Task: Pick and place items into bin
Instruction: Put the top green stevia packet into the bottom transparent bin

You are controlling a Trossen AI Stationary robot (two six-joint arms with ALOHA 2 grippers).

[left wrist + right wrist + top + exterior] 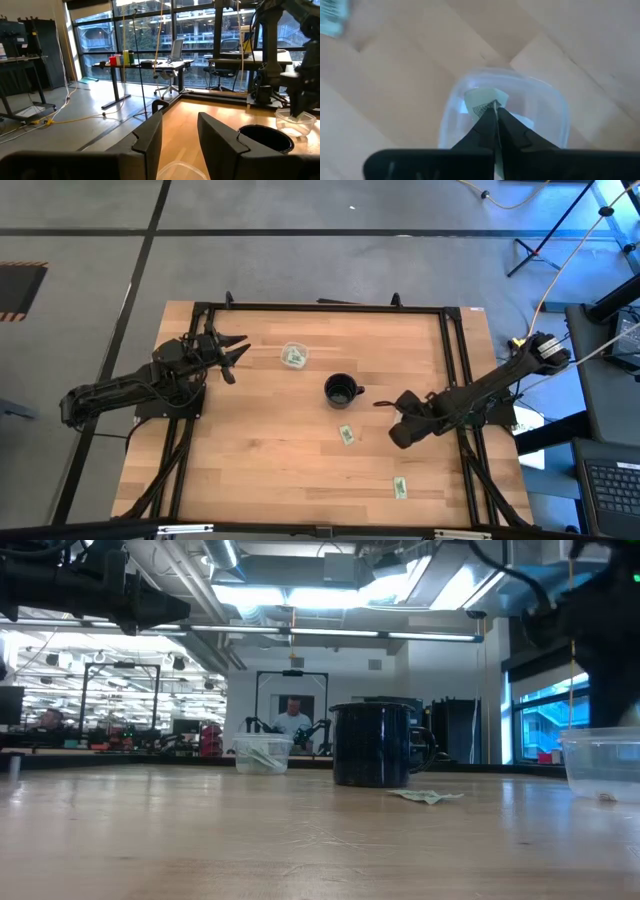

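We are holding our right hand (496,112) directly above a clear plastic bin (545,107) on the right side of the worktop (270,470), its fingers (482,127) pinched together on a pale green packet (481,100) that is hanging over the bin's opening. Our left hand (232,352) is waiting above the worktop's far left part, fingers (150,137) spread apart and gripping nothing, just beside a second clear bin (294,356) that is already holding a packet. A black mug (342,390) is standing near the middle. Two more packets are lying loose on the wood: one (346,434) just in front of the mug, another (400,488) near the front edge, well apart from both bins
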